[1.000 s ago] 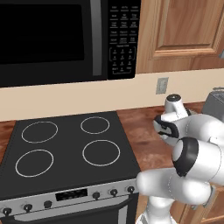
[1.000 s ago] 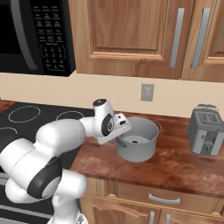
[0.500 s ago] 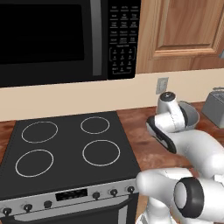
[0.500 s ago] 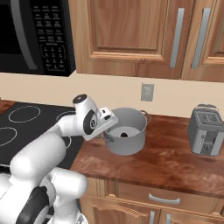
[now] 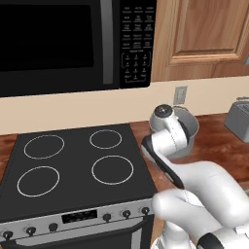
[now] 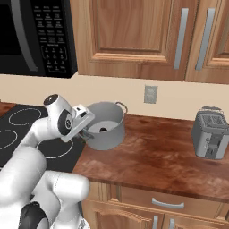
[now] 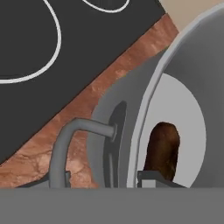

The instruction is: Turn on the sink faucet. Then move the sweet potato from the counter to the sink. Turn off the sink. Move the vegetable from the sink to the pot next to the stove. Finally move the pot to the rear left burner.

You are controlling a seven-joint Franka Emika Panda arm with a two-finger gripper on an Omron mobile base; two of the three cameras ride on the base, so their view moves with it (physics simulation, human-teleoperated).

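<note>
Pot (image 6: 105, 125) — grey, two-handled, sweet potato (image 7: 163, 146) lying inside on its floor. It has travelled left along the counter (image 6: 161, 156) since a second ago and now hangs at the stove's (image 5: 73, 165) right edge, not yet on any burner. Gripper (image 6: 85, 129) clasps the pot's near wall at the rim, one finger inside, one outside. Judgement: final carry under way; rear left burner (image 5: 44, 146) remains well apart.

Brown sweet potato (image 7: 162, 148) inside grey pot (image 6: 107, 126)

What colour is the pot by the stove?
Plain grey, inside and out; the pot shows best in the right base view.
</note>
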